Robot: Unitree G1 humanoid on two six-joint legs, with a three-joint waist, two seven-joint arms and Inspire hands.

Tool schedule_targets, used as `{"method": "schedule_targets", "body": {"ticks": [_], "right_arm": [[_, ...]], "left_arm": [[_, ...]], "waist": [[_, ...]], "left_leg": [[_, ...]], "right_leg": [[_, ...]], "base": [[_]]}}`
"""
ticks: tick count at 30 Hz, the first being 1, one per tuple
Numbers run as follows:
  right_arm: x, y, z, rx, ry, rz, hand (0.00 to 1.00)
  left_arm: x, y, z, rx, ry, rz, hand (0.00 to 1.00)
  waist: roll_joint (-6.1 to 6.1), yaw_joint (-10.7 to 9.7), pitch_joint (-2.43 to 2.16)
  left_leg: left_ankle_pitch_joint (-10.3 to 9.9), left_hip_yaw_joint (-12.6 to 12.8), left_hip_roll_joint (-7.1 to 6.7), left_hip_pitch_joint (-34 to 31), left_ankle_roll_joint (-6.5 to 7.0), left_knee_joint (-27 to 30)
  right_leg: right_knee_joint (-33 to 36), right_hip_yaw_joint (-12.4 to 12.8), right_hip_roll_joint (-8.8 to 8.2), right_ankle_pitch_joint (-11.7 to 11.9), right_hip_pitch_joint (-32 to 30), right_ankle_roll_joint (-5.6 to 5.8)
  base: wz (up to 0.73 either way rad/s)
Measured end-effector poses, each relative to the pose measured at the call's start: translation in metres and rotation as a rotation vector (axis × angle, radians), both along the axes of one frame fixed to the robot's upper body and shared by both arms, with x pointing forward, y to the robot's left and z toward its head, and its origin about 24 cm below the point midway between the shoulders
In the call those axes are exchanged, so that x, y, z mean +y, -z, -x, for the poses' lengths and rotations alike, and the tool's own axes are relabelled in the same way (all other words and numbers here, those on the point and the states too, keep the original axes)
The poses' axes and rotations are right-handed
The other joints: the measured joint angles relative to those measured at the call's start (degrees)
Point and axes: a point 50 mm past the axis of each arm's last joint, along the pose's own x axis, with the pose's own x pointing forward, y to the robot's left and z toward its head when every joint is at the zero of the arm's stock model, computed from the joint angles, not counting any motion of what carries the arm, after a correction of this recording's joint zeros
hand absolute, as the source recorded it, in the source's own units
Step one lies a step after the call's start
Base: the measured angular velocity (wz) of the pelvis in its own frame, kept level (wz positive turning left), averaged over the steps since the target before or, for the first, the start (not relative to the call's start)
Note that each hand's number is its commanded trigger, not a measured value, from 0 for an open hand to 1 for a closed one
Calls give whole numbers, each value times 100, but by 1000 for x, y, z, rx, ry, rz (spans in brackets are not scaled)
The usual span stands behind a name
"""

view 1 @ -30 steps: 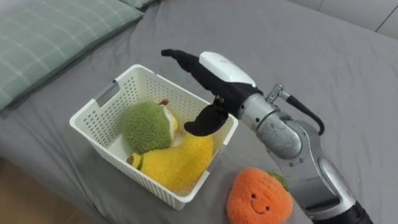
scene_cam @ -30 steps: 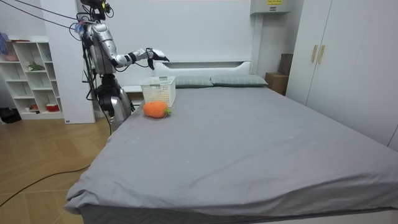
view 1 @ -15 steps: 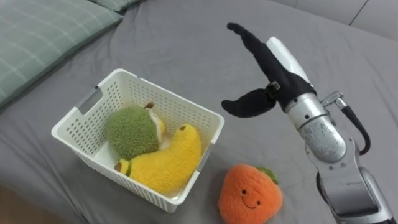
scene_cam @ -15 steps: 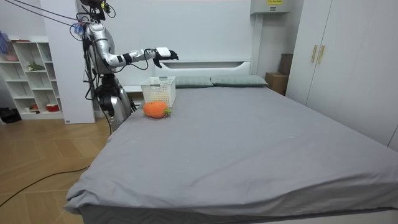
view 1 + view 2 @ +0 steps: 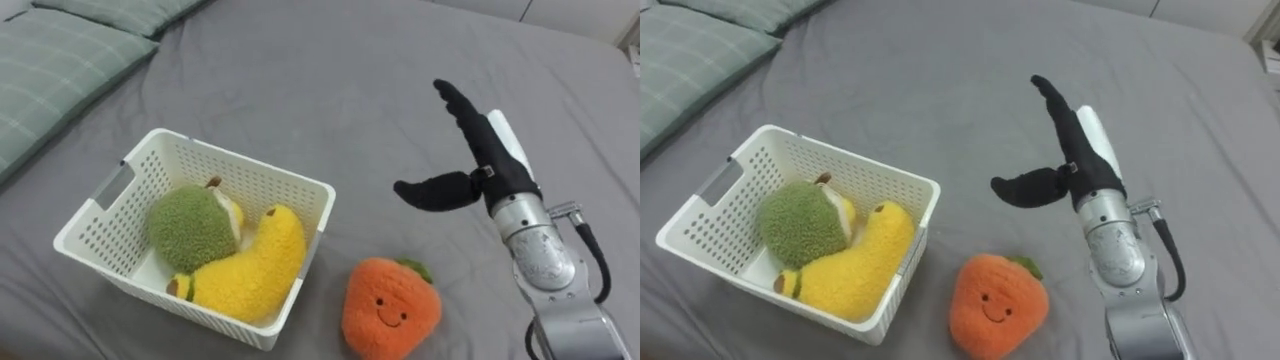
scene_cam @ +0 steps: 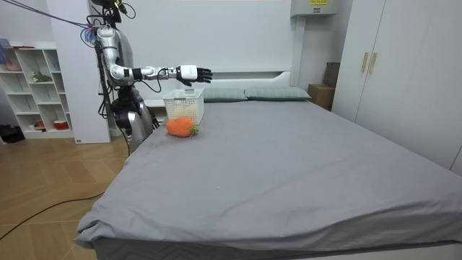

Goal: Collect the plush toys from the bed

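The right hand [image 5: 488, 160] hovers over the grey bed [image 5: 300, 80], fingers straight, thumb spread, holding nothing. The orange plush toy [image 5: 390, 308] lies near its thumb side. Beyond that, the white basket [image 5: 100, 235] holds a green plush [image 5: 185, 228] and a yellow plush [image 5: 250, 270].

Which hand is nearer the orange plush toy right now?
Right. The right hand hovers open over the bed, up and right of the orange plush toy, apart from it. The left hand's position can't be told.
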Motion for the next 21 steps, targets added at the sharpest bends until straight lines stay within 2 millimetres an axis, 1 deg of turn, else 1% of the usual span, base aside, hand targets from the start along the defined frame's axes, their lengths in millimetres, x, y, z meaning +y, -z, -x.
{"method": "schedule_targets", "body": {"ticks": [1,3,5,6,7,9,10,15,17,18,19,20,21], "right_arm": [[-3,7,1,25,18,0,0],[-5,16,3,59,33,1,0],[-7,30,8,106,57,-7,0],[-8,42,13,152,71,-11,0],[-10,52,19,195,77,-19,0],[-10,63,26,241,86,-47,0],[-10,68,31,265,86,-47,0],[-6,86,41,341,90,-72,0],[-5,97,45,380,93,-78,0],[-5,108,51,430,93,-75,0],[-4,120,57,487,89,-70,0],[-3,125,60,514,82,-68,0],[-1,132,65,557,65,-63,0]], "left_arm": [[-1,0,0,1,-1,2,0],[-2,0,0,0,-1,5,0],[-2,1,1,2,-1,4,0],[-3,1,0,3,2,4,0],[-5,1,0,3,-1,3,0],[-7,2,0,4,-3,6,0],[-8,2,0,5,-4,6,0],[-9,2,1,10,-8,1,0],[-10,3,2,12,-13,0,0],[-10,3,2,14,-13,-2,0],[-10,3,2,14,-10,-3,0],[-11,3,2,14,-10,-1,0],[-11,3,2,14,-10,-1,0]], "waist": [[2,-15,-21],[18,-31,-26],[43,-27,-16],[71,-25,-6],[109,-9,-8],[169,15,-11],[193,22,-22],[193,5,-26],[197,3,-23],[184,18,-29],[179,39,-25],[181,52,-15],[186,78,8]], "left_leg": [[-1,8,1,11,1,0],[-1,23,1,24,2,2],[-3,32,3,72,5,2],[-16,46,6,101,6,1],[-37,57,6,100,11,-1],[-45,88,5,106,13,3],[-45,114,6,107,14,3],[-46,143,7,101,14,52],[-50,142,6,100,18,52],[-56,138,4,109,20,52],[-63,134,4,109,24,52],[-66,134,4,107,25,52],[-69,134,3,96,25,51]], "right_leg": [[17,2,-2,-1,0,2],[21,12,-4,-1,1,2],[23,16,-9,-1,38,2],[22,40,-11,-3,74,5],[26,83,-9,-6,76,11],[28,135,-9,-9,71,16],[27,164,-7,-12,62,20],[-56,194,10,-14,88,28],[-74,189,10,-12,108,33],[-74,177,8,-14,121,37],[-74,172,7,-15,123,39],[-73,171,6,-15,120,40],[-72,171,6,-16,108,41]], "base": [[0],[-4],[-4],[-7],[-10],[-10],[-9],[-3],[4],[4],[3],[0],[0]]}}
